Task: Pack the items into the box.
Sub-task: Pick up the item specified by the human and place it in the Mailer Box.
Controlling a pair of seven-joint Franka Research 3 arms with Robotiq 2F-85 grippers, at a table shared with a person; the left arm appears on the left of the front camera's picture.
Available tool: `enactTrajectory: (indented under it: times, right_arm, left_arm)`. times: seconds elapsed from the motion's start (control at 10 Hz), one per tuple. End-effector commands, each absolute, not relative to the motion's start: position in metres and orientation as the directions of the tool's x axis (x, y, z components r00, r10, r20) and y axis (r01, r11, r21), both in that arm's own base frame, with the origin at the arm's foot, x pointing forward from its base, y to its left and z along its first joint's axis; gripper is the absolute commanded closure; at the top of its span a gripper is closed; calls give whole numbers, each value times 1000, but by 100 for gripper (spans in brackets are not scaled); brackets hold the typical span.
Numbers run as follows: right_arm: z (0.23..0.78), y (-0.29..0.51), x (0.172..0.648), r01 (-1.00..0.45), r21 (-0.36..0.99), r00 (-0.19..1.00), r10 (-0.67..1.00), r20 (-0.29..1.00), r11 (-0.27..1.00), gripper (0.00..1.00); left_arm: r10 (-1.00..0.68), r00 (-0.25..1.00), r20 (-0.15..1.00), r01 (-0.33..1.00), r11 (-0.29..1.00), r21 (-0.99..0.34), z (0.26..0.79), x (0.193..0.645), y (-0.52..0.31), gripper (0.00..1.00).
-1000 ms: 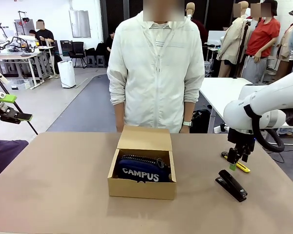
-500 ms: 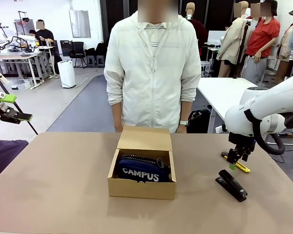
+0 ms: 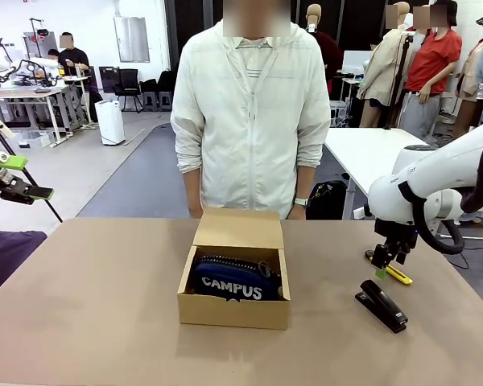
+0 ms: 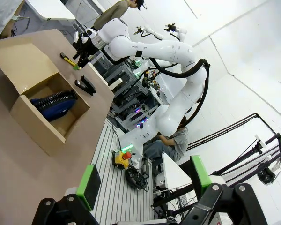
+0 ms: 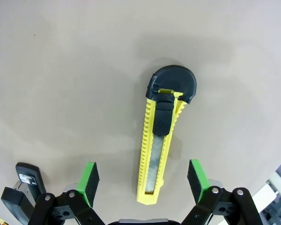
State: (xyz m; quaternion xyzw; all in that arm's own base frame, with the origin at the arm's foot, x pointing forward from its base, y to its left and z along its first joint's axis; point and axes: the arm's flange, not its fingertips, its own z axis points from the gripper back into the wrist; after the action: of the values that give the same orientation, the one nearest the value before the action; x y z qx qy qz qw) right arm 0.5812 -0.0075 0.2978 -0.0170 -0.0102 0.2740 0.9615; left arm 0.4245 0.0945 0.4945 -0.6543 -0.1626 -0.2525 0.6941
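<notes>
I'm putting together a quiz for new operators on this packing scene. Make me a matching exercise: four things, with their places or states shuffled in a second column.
Things:
1. pouch
2. knife
3. stapler
4. box

Places or states:
A. flat on the table, under the open right tool
B. open, lid flap folded back at the far side
C. inside the box
D. on the table right of the box, nearer the robot than the knife

Pairs: 1-C, 2-A, 3-D, 4-B

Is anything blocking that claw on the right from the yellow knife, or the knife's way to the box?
Nothing visible. The utility knife lies on the bare table just below the open right gripper. The stapler sits nearer the robot, off the path to the open box.
</notes>
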Motion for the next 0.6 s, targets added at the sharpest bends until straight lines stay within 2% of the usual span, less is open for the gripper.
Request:
enactTrajectory:
  times: [0.0,0.1,0.2,0.3,0.5]
  right_arm:
    - [295,-8,588,-518,-75,854,521,15,852,0]
    - [293,-9,589,-515,-78,855,518,18,854,18]
    - [292,-8,590,-506,-77,861,508,9,859,73]
    - [292,-8,590,-512,-77,857,515,15,855,100]
    - [290,-10,591,-508,-79,859,511,23,858,100]
  left_arm:
    - [-152,809,567,575,8,-818,495,422,98,0]
    - [-152,809,567,575,8,-818,495,422,98,0]
    - [-152,809,567,575,8,-818,495,422,98,0]
    - [-152,809,567,575,8,-818,495,422,98,0]
    - [-152,809,567,575,8,-818,495,422,98,0]
